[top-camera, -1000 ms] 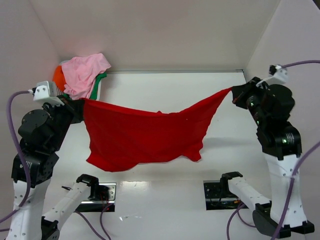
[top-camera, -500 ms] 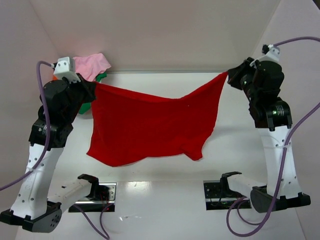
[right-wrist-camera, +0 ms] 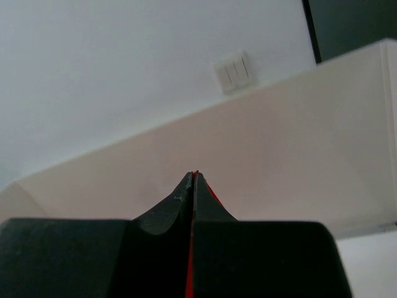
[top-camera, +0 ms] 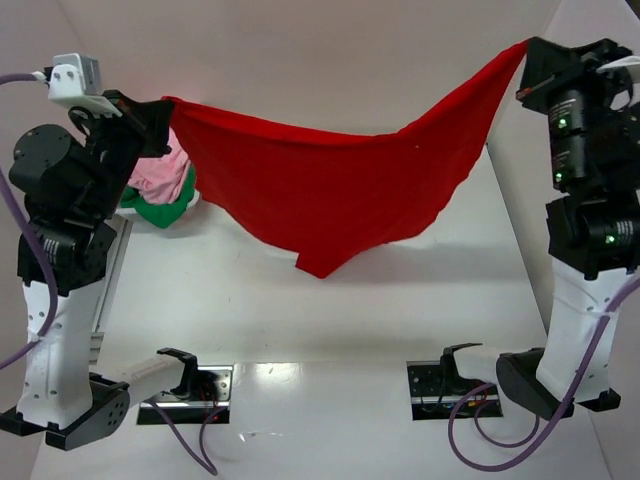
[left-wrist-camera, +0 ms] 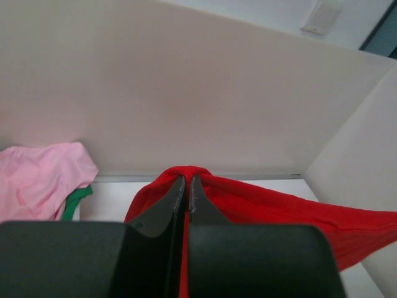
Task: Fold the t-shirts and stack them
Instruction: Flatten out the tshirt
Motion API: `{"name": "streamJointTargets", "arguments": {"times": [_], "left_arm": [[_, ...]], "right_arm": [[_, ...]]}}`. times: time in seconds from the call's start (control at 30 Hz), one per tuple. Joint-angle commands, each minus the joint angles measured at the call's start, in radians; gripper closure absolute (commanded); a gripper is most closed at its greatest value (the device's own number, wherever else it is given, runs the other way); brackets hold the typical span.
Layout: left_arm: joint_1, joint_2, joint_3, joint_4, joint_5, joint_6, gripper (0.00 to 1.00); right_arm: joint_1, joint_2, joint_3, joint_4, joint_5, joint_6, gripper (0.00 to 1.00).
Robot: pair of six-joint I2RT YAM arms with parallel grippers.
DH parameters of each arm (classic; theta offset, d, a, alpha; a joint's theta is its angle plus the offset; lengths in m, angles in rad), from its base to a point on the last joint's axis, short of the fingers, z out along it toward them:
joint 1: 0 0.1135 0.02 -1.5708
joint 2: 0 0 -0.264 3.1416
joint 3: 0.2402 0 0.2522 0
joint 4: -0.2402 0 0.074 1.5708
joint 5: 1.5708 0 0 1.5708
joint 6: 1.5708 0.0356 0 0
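Red shirt point(top-camera: 340, 190): hangs in the air between the two arms, above the table point(top-camera: 330, 330), and sags in the middle.
Left gripper point(top-camera: 163, 105): pinched tight on one top corner.
Right gripper point(top-camera: 527, 50): pinched tight on the other corner.
Might go wrong: a corner may slip out if the arms pull too hard, or the shirt may land crumpled.
Count: one red shirt, one pink shirt, one green shirt and one orange item. The pink, green and orange ones are piled by the left arm.
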State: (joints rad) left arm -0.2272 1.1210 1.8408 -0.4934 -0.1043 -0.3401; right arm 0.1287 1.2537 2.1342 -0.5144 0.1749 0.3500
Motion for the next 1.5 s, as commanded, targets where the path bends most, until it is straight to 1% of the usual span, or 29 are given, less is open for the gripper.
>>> {"name": "streamJointTargets", "arguments": {"times": [0.0, 0.1, 0.2, 0.23, 0.33, 0.47, 0.57, 0.7, 0.8, 0.9, 1.03, 1.13, 1.17, 1.23, 1.27, 1.3, 1.37, 1.43, 1.47], "left_arm": [[0.0, -0.018, 0.051, 0.015, 0.063, 0.006, 1.0], [0.0, -0.072, -0.003, -0.02, 0.072, -0.005, 1.0], [0.0, -0.173, -0.104, -0.031, 0.086, -0.043, 1.0], [0.0, -0.225, -0.124, -0.054, 0.098, -0.043, 1.0], [0.0, -0.312, -0.173, -0.111, 0.117, -0.062, 1.0], [0.0, -0.391, -0.204, -0.184, 0.135, -0.051, 1.0], [0.0, -0.45, -0.215, -0.194, 0.153, -0.063, 1.0], [0.0, -0.515, -0.203, -0.22, 0.172, -0.088, 1.0], [0.0, -0.558, -0.157, -0.234, 0.172, -0.097, 1.0], [0.0, -0.569, -0.095, -0.255, 0.172, -0.097, 1.0], [0.0, -0.569, -0.052, -0.267, 0.124, -0.097, 1.0], [0.0, -0.555, -0.086, -0.223, 0.063, -0.097, 1.0], [0.0, -0.544, -0.135, -0.223, 0.054, -0.097, 1.0], [0.0, -0.524, -0.21, -0.177, 0.043, -0.097, 1.0], [0.0, -0.524, -0.256, -0.16, 0.043, -0.097, 1.0], [0.0, -0.524, -0.356, -0.139, 0.043, -0.108, 1.0], [0.0, -0.524, -0.449, -0.088, 0.043, -0.12, 1.0], [0.0, -0.524, -0.559, -0.048, 0.043, -0.129, 1.0], [0.0, -0.515, -0.586, -0.037, 0.043, -0.129, 1.0]], "right_arm": [[0.006, -0.019, 0.1, 0.14, 0.011, -0.054, 1.0], [0.006, 0.003, 0.22, 0.122, 0.011, -0.069, 1.0], [0.006, 0.013, 0.268, 0.113, 0.011, -0.078, 1.0], [0.006, 0.0, 0.268, 0.102, 0.002, -0.078, 1.0], [0.006, -0.04, 0.234, 0.112, -0.041, -0.068, 1.0], [0.006, -0.141, 0.199, 0.103, -0.064, -0.049, 1.0], [0.006, -0.194, 0.19, 0.085, -0.08, -0.04, 1.0], [0.006, -0.31, 0.181, 0.028, -0.071, -0.04, 1.0], [0.006, -0.365, 0.167, 0.017, -0.081, -0.04, 1.0], [-0.003, -0.387, 0.199, -0.028, -0.104, -0.04, 1.0], [-0.003, -0.378, 0.211, -0.029, -0.124, -0.029, 1.0], [-0.003, -0.346, 0.153, -0.044, -0.124, -0.029, 1.0], [-0.003, -0.336, 0.088, -0.014, -0.124, -0.029, 1.0], [-0.003, -0.324, 0.021, 0.002, -0.124, -0.029, 1.0], [-0.003, -0.324, -0.052, 0.014, -0.124, -0.029, 1.0], [-0.003, -0.324, -0.091, 0.039, -0.109, -0.029, 1.0], [-0.003, -0.324, -0.204, 0.076, -0.109, -0.029, 1.0], [-0.003, -0.313, -0.276, 0.135, -0.109, -0.029, 1.0], [-0.003, -0.313, -0.337, 0.152, -0.109, -0.019, 1.0]]}}
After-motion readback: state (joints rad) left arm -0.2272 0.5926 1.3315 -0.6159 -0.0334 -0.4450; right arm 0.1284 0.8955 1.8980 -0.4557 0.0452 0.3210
